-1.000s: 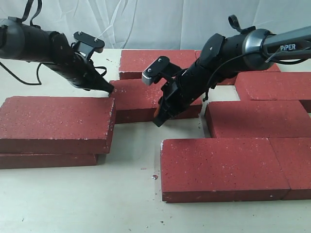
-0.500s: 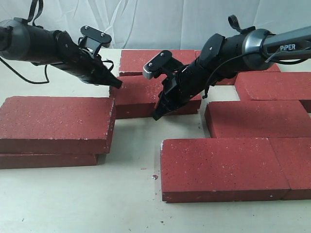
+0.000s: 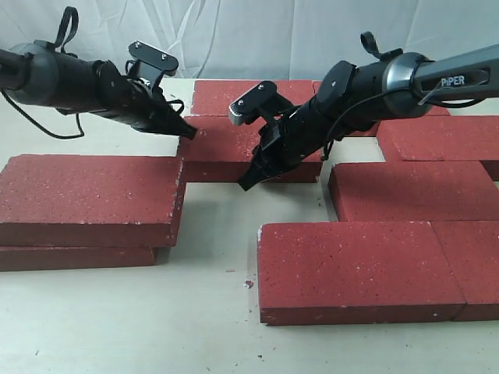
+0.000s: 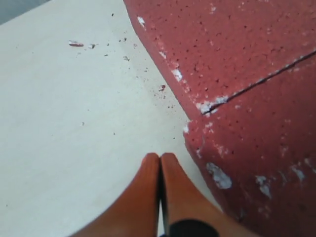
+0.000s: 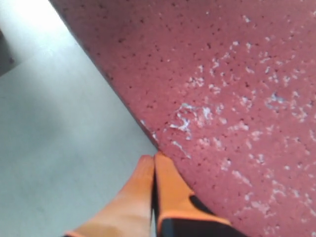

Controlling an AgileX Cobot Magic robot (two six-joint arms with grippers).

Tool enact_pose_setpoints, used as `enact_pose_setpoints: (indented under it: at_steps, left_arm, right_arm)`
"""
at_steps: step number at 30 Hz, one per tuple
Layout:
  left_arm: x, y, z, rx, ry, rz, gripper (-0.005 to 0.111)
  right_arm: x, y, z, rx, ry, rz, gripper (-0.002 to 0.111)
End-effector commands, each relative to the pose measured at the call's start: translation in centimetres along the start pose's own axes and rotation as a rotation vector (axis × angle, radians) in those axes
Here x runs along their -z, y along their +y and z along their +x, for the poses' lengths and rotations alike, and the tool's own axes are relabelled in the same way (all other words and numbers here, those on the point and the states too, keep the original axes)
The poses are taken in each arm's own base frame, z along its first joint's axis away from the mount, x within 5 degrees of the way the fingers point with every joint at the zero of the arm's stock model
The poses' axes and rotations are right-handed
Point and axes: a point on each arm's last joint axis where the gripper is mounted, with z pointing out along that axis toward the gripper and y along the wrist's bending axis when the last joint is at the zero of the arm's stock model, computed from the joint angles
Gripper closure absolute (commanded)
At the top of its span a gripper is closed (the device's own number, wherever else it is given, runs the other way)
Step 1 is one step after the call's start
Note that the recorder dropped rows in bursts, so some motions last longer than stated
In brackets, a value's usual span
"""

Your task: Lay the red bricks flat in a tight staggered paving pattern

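1. While sizing up the red bricks (image 3: 351, 261), treat as heavy, rigid and gritty: no give, little slip, but crumbly at the chipped corners and edges.
2. At the left fingers (image 4: 154, 173): clenched tip to tip on nothing, just beside the chipped end corner of the middle brick (image 3: 222, 148), low over the tabletop (image 4: 64, 123).
3. At the right fingers (image 5: 149, 173): likewise pressed together and empty, tips seemingly touching that same brick's long side edge.
4. Lying flat between the two sets of tips, with a back-row brick (image 3: 249, 93) butted just beyond the left ones and a stacked pair (image 3: 90, 195) near their outer side.
5. Probably too wide and weighty to pinch across. Better shoved with shut tips low against a side face, away from the flaking corners.
6. Expect drag on the tabletop, and twisting if pushed off-centre.
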Motion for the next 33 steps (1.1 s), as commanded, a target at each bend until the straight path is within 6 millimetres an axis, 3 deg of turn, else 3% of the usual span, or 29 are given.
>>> enact_pose_setpoints:
  at_steps: [1, 9, 14, 28, 33]
  left_arm:
    - [1.3, 0.2, -0.6, -0.016, 0.022, 0.019, 0.107]
    - [1.9, 0.6, 0.1, -0.001, 0.124, 0.066, 0.107]
    - [1.9, -0.9, 0.1, -0.014, 0.144, 0.104, 0.107]
    - [1.8, -2.8, -0.4, -0.048, 0.117, 0.121, 0.107]
    - [1.8, -3.3, -0.5, -0.058, 0.111, 0.126, 0.107]
  right_arm:
    - [0.4, -0.5, -0.3, -0.004, -0.02, 0.025, 0.109]
    - [3.7, 0.7, -0.6, 0.153, 0.079, -0.053, 0.109]
    - [5.2, 1.0, -0.1, 0.161, 0.181, -0.07, 0.109]
    - [5.5, -0.4, 0.6, 0.146, 0.205, -0.042, 0.109]
    - [4.0, -1.3, 1.6, 0.144, 0.234, -0.022, 0.109]
